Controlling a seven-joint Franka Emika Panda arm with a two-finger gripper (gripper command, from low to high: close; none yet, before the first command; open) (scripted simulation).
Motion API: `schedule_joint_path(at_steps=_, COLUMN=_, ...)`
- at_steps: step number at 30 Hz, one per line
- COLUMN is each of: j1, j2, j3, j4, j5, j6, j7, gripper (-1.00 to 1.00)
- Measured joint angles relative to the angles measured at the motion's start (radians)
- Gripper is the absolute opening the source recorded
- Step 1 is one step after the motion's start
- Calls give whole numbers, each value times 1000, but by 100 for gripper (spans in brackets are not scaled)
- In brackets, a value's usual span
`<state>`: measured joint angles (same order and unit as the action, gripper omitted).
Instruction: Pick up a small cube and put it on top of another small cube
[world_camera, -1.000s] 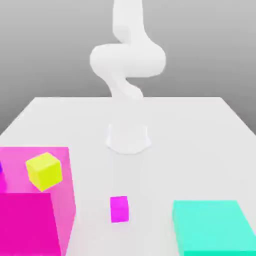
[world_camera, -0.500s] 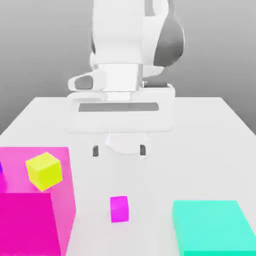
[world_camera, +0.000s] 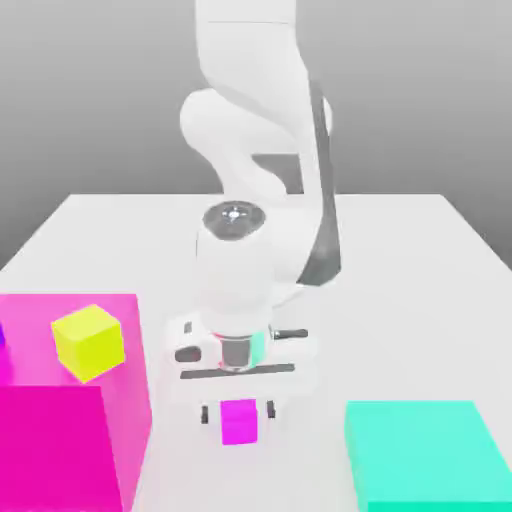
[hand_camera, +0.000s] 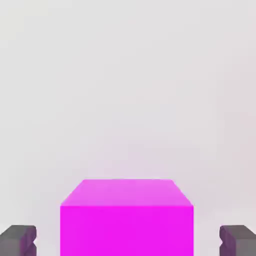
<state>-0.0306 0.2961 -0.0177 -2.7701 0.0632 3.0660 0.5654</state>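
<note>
Exterior view: the gripper (world_camera: 238, 412) hangs low over the table (world_camera: 400, 250), its fingers spread to either side of the magenta cube (world_camera: 239, 421), which sits on the table between the big magenta block (world_camera: 60, 440) and the teal block (world_camera: 425, 455). The yellow cube (world_camera: 89, 341) rests on the big block, well apart.

Hand view: the cube (hand_camera: 126, 220) lies centred between the fingertips (hand_camera: 17, 240), gaps on both sides, so nothing is gripped yet.

arm (world_camera: 250, 150): glossy white, rounded links | dark grey panel ran down one side | wrist: round cap, metallic collar | gripper (world_camera: 238, 412): white bar, dark grey fingertips (hand_camera: 19, 240)
</note>
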Motion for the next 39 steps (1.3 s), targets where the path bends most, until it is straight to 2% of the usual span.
schedule_joint_path(at_steps=5, j1=0, j2=-8, j3=-1, j4=-2, j5=-5, j6=-7, j7=4, gripper=-100)
schedule_joint_path(at_steps=12, j1=16, j2=-223, j3=-26, j4=-37, j5=-56, j6=-185, j7=40, gripper=-100)
schedule_joint_path(at_steps=17, j1=50, j2=-169, j3=-13, j4=113, j5=-118, j6=-236, j7=49, gripper=-100)
schedule_joint_path(at_steps=28, j1=26, j2=-199, j3=-88, j4=490, j5=-157, j6=-616, j7=284, gripper=-100)
schedule_joint_path(at_steps=34, j1=-62, j2=-314, j3=-122, j4=605, j5=-135, j6=-876, j7=470, gripper=-100)
schedule_joint_path(at_steps=37, j1=-110, j2=-398, j3=-145, j4=614, j5=-99, j6=-998, j7=558, gripper=-100)
schedule_joint_path(at_steps=39, j1=-116, j2=-400, j3=-151, j4=575, j5=-83, j6=-970, j7=574, gripper=-100)
